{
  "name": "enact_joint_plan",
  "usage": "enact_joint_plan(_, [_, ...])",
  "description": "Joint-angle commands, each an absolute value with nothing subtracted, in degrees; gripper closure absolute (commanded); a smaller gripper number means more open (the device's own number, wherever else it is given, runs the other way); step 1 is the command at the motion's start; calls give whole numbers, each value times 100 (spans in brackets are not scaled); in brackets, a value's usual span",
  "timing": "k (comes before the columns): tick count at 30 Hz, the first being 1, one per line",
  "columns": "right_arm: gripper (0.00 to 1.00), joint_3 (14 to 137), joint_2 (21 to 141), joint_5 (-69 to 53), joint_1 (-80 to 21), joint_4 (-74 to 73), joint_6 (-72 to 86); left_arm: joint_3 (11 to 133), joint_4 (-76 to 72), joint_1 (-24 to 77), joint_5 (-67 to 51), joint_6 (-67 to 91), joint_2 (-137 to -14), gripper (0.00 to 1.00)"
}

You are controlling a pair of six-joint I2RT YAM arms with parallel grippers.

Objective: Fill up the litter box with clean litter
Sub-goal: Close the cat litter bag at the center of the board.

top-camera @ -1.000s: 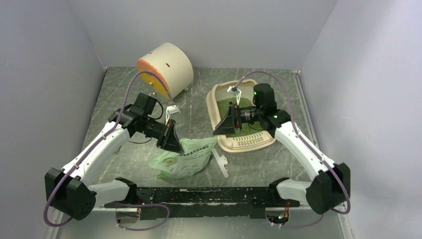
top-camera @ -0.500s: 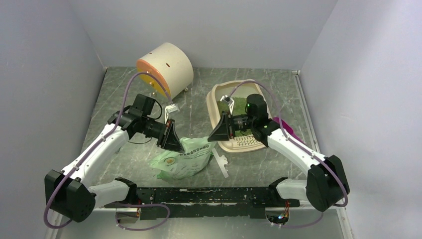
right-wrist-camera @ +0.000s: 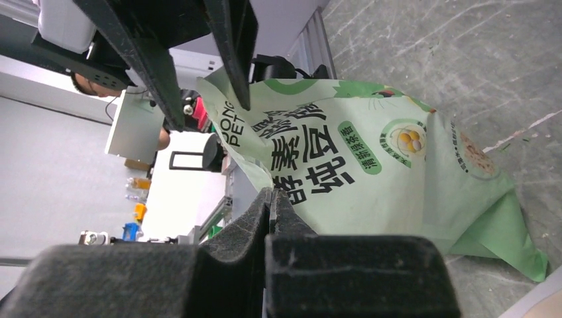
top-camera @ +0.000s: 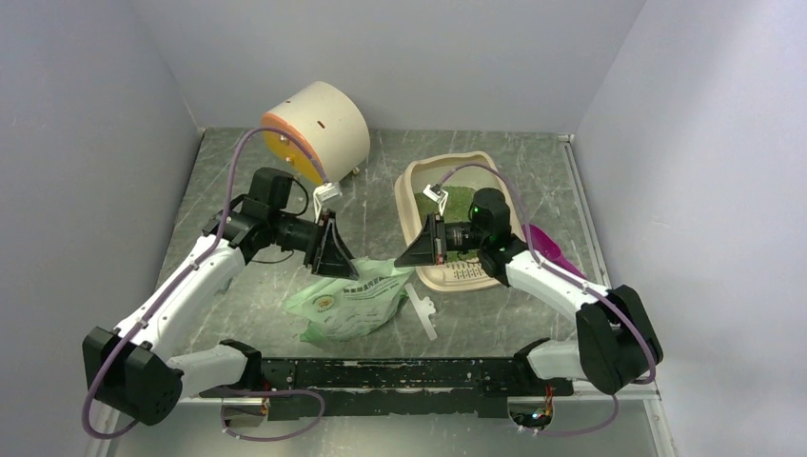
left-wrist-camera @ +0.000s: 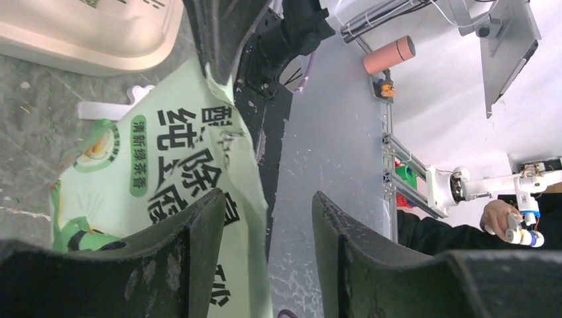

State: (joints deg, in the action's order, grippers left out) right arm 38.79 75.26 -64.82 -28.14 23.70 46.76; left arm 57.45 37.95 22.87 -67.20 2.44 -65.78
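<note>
Grey marbled table (top-camera: 381, 171) | litter box (top-camera: 409, 186) just beyond bag (top-camera: 347, 300), clean litter (top-camera: 459, 203) bedded inside | left gripper (left-wrist-camera: 268, 199) spread at bag's top edge | right gripper (right-wrist-camera: 270, 195) pressed together beside bag | risk: lopsided lift spills granules short

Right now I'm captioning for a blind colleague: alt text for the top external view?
The left gripper hovers over a light-green bag lying mid-table while the right gripper points at its corner. Just behind that gripper, a beige litter box holds green litter.

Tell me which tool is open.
The left tool: its fingers stand apart around the edge of the litter bag, while the right tool is pinched shut on it.
</note>
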Motion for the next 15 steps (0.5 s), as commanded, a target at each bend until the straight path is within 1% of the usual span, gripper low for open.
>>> enact_joint_plan(1, [100, 3997, 7314, -6522, -2835, 2701, 5072, 6094, 3467, 2304, -6803, 208, -6870, 45])
enact_joint_plan(3, [100, 4093, 7275, -6564, -2834, 2494, 4992, 6139, 3394, 2387, -6825, 217, -6992, 49])
enact_joint_plan(4, [100, 4150, 7263, -6580, -2837, 2350, 4939, 6163, 3405, 2465, -6820, 202, -7053, 56])
enact_joint_plan(6, [100, 4244, 7237, -6568, -2825, 2083, 4824, 6209, 3676, 2601, -6902, -29, -7208, 76])
enact_joint_plan(7, [100, 4280, 7234, -6566, -2796, 1971, 4794, 6198, 3841, 2617, -7027, -243, -7279, 84])
enact_joint_plan(8, [100, 4296, 7246, -6554, -2757, 1887, 4802, 6148, 3977, 2619, -7102, -359, -7308, 91])
enact_joint_plan(9, [100, 4302, 7261, -6552, -2694, 1827, 4841, 6074, 4095, 2619, -7114, -452, -7295, 95])
enact_joint_plan(11, [100, 4257, 7316, -6551, -2566, 1799, 5047, 5862, 4130, 2596, -7243, -461, -7171, 95])
enact_joint_plan(15, [99, 4075, 7515, -6834, -2361, 2304, 5739, 5231, 3240, 2504, -7536, 595, -6736, 95])
